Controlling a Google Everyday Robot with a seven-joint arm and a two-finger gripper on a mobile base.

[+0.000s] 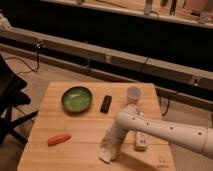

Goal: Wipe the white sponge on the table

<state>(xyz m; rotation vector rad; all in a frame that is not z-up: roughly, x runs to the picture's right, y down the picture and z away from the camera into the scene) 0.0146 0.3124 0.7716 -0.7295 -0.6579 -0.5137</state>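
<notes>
Near table [50, 116] edge, gripper [110, 148] atop white sponge [103, 154].

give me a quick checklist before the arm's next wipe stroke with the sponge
1. Gripper down at the white sponge, near the table's front edge: ok.
2. Sponge flat on the table: ok, it seems.
3. Firm grip on the sponge: cannot tell.
4. Room to the left: ok; the orange item lies apart from the sponge.
5. Room to the right: not ok; the white item lies close beside the arm.
6. Green bowl, black bar and cup farther back, out of the way: ok.
</notes>
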